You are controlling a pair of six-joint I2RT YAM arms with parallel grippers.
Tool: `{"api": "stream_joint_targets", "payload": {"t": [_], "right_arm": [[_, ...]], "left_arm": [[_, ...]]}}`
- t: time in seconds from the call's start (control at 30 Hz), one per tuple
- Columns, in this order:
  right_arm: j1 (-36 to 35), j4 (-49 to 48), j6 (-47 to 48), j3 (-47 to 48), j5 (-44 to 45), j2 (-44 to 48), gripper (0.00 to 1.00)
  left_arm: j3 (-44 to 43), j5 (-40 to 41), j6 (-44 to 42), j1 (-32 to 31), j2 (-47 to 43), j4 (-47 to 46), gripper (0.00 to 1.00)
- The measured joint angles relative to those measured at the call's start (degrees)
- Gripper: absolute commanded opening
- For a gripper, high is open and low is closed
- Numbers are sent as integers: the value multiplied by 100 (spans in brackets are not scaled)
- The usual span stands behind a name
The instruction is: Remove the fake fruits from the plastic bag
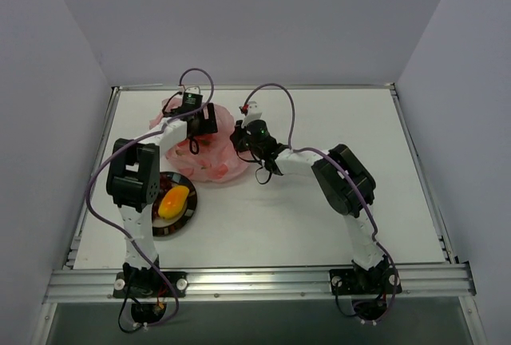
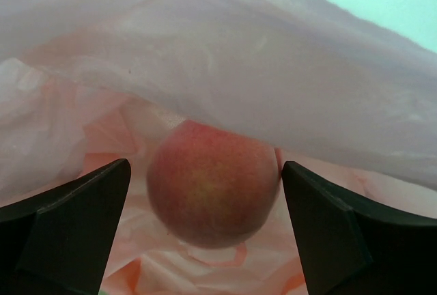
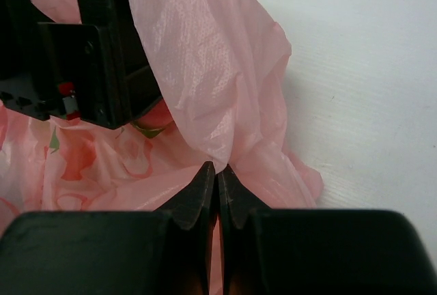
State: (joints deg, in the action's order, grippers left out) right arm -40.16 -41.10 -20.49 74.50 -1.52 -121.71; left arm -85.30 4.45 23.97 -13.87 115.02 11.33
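Note:
The pink plastic bag (image 1: 215, 161) lies at the back left of the table. My left gripper (image 2: 205, 192) is open inside the bag's mouth, its fingers either side of the round pink peach (image 2: 213, 182) without touching it. My right gripper (image 3: 218, 172) is shut on the bag's edge (image 3: 205, 76) and holds it lifted. The left gripper's body (image 3: 89, 56) shows in the right wrist view with a bit of the peach (image 3: 160, 114) below it. The orange-yellow mango (image 1: 173, 201) lies on the black-rimmed plate (image 1: 189, 216). The grape bunch is beside the mango.
The plate stands at the near left beside the left arm (image 1: 134, 173). The right arm (image 1: 343, 181) reaches across the middle of the table. White walls enclose the table on three sides.

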Motion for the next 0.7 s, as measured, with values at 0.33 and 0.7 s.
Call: {"api": "stream_joint_targets", "payload": {"t": [0.33, 0.7], "right_arm": [[0, 28, 11, 136, -33, 0, 0], [0, 22, -116, 293, -20, -4, 0]], "left_arm": [[-17, -398, 31, 55, 210, -85, 47], [1261, -1213, 610, 57, -1714, -168, 45]]}}
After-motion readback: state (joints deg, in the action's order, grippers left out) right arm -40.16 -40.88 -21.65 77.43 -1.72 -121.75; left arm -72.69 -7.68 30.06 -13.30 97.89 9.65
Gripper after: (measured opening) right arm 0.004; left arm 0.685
